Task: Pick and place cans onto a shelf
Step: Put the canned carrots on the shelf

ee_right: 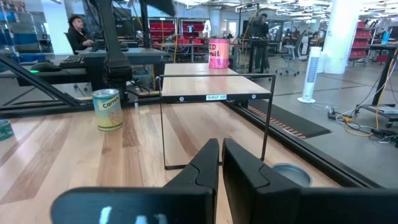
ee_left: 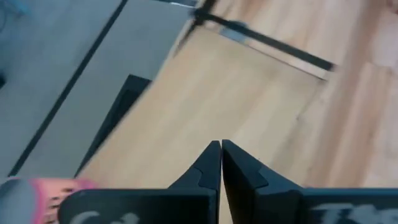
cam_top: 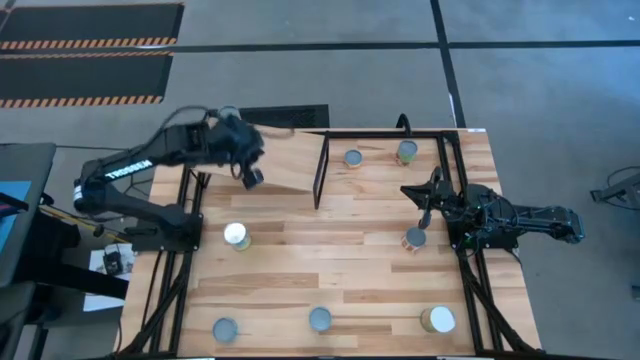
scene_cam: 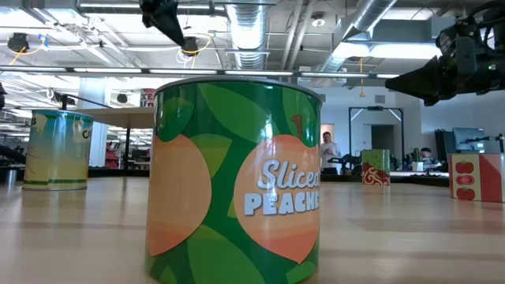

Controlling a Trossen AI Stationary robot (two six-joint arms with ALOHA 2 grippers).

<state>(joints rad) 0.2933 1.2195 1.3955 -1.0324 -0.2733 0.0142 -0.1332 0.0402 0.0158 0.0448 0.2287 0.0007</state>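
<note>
The shelf is a sloping light-wood board on a thin black frame at the table's far left. My left gripper is shut and empty above the board. A pink can stands on the shelf's top, and a pink blur shows beside my left fingers. My right gripper is slightly open and empty at the table's right, just beyond a can. Two cans stand at the far edge. A carrot can stands left of centre.
Three cans stand along the near edge: a grey-topped one, the peaches can and a wider cream-topped one. Black frame rails run along both sides of the table. People sit in the room beyond.
</note>
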